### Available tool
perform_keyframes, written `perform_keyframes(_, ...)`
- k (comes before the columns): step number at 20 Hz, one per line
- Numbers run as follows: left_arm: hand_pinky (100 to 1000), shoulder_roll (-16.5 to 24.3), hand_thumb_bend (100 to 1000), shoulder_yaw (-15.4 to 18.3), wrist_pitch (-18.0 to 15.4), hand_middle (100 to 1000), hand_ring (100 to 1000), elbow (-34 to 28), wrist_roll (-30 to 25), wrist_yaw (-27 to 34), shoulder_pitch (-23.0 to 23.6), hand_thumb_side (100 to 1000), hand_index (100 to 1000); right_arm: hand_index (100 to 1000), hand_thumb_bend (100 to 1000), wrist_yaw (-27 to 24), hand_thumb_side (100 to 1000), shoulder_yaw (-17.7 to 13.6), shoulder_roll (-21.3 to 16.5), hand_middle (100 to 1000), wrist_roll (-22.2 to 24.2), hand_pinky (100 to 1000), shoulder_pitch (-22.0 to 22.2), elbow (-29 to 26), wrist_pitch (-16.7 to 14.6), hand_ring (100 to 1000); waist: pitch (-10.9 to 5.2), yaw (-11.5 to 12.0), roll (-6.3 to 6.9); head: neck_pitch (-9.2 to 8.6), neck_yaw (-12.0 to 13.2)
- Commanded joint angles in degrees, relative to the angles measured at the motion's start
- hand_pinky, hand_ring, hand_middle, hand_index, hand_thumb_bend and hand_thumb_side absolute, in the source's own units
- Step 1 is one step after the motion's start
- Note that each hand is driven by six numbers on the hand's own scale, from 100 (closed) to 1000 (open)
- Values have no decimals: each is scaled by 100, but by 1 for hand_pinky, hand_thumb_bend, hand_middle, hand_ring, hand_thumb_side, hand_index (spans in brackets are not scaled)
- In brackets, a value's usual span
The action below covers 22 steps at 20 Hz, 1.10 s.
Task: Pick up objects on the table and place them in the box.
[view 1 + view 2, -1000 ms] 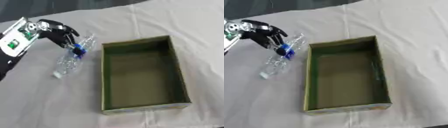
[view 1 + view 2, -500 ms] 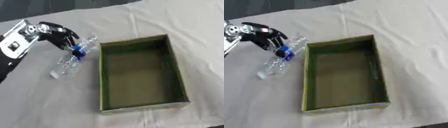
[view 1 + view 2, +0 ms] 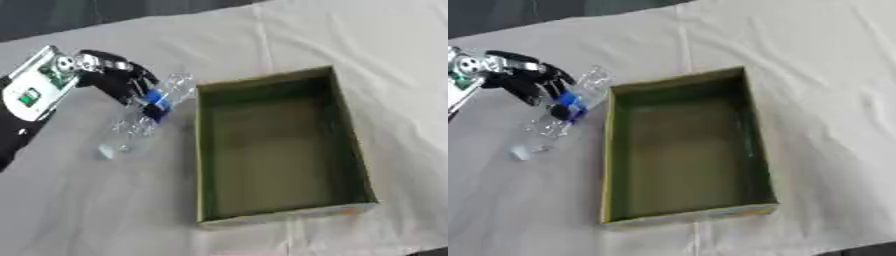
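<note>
Left eye view: your left hand [image 3: 118, 82], black, fingers curled round a clear plastic bottle with blue label [image 3: 144, 117] lying on the white-clothed surface [image 3: 96, 200], just left of an open olive cardboard box [image 3: 276, 145].
Right eye view: same; your right hand unseen.

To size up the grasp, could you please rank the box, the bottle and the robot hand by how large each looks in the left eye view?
1. Box, by far the largest.
2. Left robot hand, fingers at the bottle's blue label; it looks larger than the bottle, though it sits higher and so nearer the camera, so that order is less sure.
3. Bottle, long and narrow.
</note>
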Motion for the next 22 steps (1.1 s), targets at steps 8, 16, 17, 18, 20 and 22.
perform_keyframes(8,660,-69,996,-2,-86,726,785,67,-80,-57,4,557,943,754,387,-87,1000,-10,-144,903,108,697,-147,-42,14,780,-65,-55,2,-87,-20)
perform_keyframes(16,659,-144,997,-10,-139,728,783,144,-109,-83,29,562,943,754,388,-115,1000,0,-152,904,169,697,-174,-39,12,779,-37,-69,29,-119,-19)
perform_keyframes(17,659,-148,997,-9,-144,728,783,148,-111,-83,32,562,943,754,389,-118,1000,-1,-154,904,176,697,-174,-38,11,779,-32,-74,34,-122,-18)
perform_keyframes(18,659,-150,998,-8,-149,729,783,150,-113,-82,34,562,943,754,389,-120,1000,-2,-157,904,183,697,-174,-37,9,779,-28,-77,38,-126,-16)
perform_keyframes(20,659,-156,998,-6,-154,729,784,157,-114,-84,41,563,943,755,388,-123,1000,-5,-162,905,195,698,-174,-36,8,779,-19,-86,47,-137,-11)
perform_keyframes(22,660,-167,999,-7,-156,725,785,163,-114,-90,53,566,945,756,387,-127,1000,-11,-165,905,202,698,-171,-35,10,779,-14,-94,57,-147,-13)
